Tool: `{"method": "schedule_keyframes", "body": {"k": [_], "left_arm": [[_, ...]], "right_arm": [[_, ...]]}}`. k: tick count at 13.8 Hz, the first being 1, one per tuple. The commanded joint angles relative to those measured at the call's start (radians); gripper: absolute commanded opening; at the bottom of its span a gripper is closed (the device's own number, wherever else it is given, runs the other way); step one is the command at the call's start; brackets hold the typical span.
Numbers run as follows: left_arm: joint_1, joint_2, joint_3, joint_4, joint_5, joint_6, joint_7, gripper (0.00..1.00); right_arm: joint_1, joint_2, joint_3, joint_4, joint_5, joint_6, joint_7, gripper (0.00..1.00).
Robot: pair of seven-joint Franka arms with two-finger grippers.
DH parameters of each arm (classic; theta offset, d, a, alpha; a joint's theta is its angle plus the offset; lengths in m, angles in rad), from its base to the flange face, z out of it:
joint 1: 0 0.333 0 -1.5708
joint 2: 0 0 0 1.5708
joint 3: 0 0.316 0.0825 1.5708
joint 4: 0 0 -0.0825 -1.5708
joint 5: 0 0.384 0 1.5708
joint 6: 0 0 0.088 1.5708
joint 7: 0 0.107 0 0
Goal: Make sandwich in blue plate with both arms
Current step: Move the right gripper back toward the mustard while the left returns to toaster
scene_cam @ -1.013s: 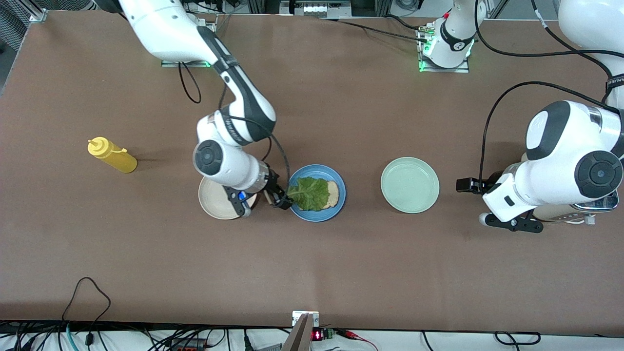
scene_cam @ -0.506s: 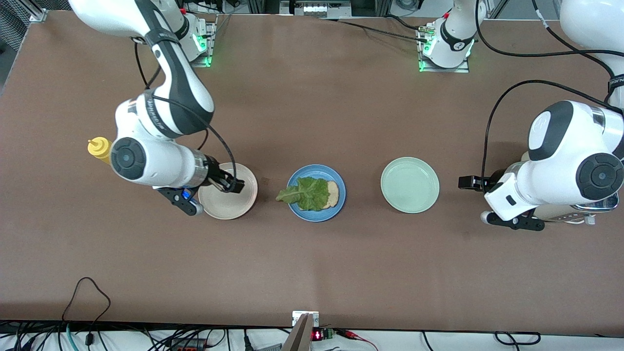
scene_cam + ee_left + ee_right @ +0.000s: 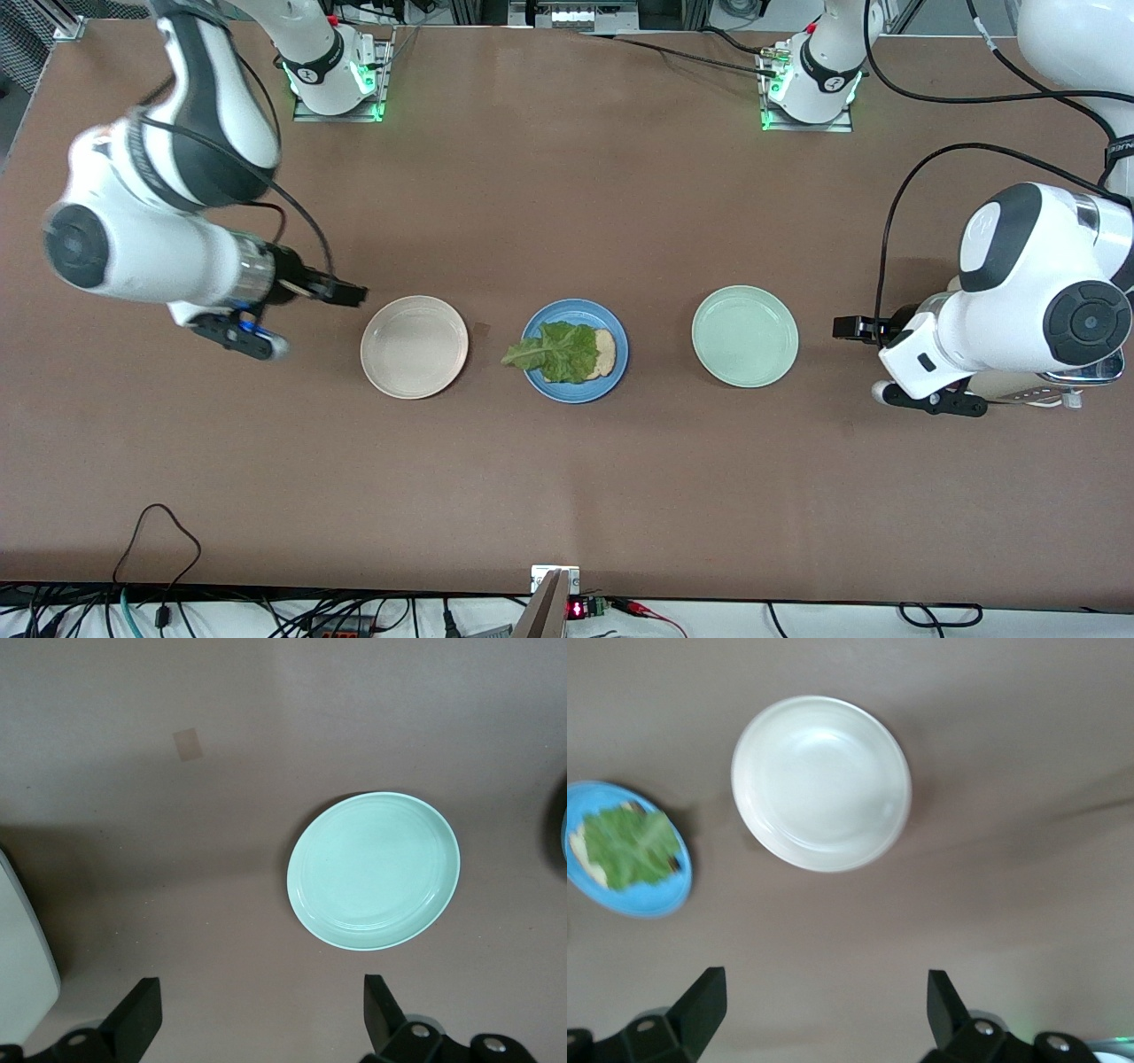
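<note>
We see three plates in a row: beige plate [image 3: 414, 346], blue plate [image 3: 576, 351], mint plate [image 3: 744, 336], with bare table [image 3: 567, 204] gaps between them.

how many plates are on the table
3, in a row across the table: the beige plate toward the right arm's end, the blue plate in the middle holding bread and lettuce, and the mint-green plate toward the left arm's end. None looks hidden.
</note>
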Motion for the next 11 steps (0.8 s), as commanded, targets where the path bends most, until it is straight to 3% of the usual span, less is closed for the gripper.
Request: {"method": "schedule_keyframes", "body": {"k": [1,5,8,10,11], "left_arm": [[0.013,-0.017,0.01,0.023,0.022,-0.015,0.011,1.0],[0.037,-0.017,0.008,0.144,0.019,-0.037,0.013,1.0],[-0.027,-0.056,0.079,0.162,0.011,-0.031,0.009,1.0],[-0.135,-0.109,0.222,0.152,-0.024,-0.021,0.022,1.0],[-0.206,-0.127,0.343,0.152,-0.103,-0.021,0.022,1.0]], "right_arm": [[-0.11,-0.163,0.019,-0.151,-0.008,-0.061,-0.177,1.0],[-0.259,-0.272,0.022,-0.269,-0.06,-0.087,-0.458,1.0],[-0.358,-0.296,0.022,-0.327,-0.126,-0.048,-0.697,1.0],[-0.411,-0.293,0.021,-0.341,-0.152,-0.013,-0.826,1.0],[-0.43,-0.293,0.02,-0.352,-0.166,0.011,-0.896,1.0]]}}
